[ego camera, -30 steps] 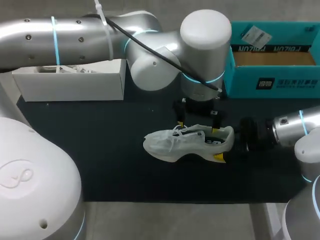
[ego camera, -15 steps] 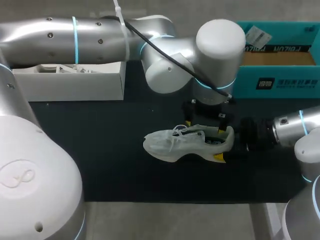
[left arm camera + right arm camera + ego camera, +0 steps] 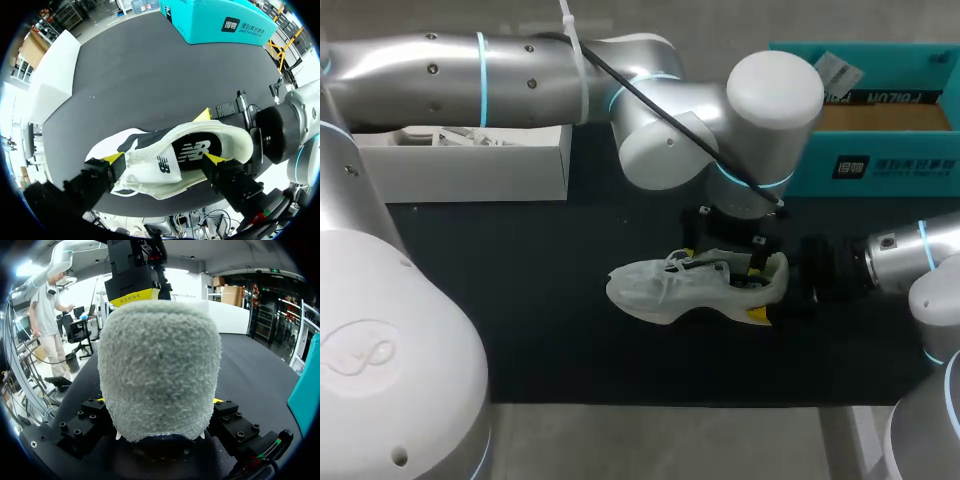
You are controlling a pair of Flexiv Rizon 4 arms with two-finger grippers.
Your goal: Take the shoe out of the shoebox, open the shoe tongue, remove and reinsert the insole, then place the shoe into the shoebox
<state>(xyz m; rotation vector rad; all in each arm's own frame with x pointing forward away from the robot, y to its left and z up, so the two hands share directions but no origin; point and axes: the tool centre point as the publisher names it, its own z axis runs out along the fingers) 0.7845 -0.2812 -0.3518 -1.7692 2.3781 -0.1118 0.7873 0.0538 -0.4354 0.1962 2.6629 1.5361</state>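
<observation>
**Desk:** What stage of the job is this?

**Floor:** The white sneaker [image 3: 695, 290] is out of the teal shoebox [image 3: 880, 170]. It sits mid-way across the dark surface [image 3: 520, 300], well apart from the box, with its toe toward the robot's left. The dark insole [image 3: 197, 150] lies inside it. By the look of things, the work is at the mouth of the shoe: opening the tongue [image 3: 155, 167], with the insole pull to follow.

**Desk:** Who has hold of what?

**Floor:** The right end effector [image 3: 159, 400] is clamped on the heel, with one finger on each side of it, bracing the shoe. The left end effector [image 3: 165, 159] hangs over the opening with its fingers spread wide. One yellow tip is at the tongue and laces, the other is at the collar on the heel side. It grips nothing, and I cannot tell whether either tip actually touches the fabric.

**Desk:** And the next move?

**Floor:** In my judgement the left arm needs to settle on the tongue's edge, close on it and fold it toward the toe. The right arm must hold the heel steady throughout, or the shoe could twist out of the brace.
</observation>
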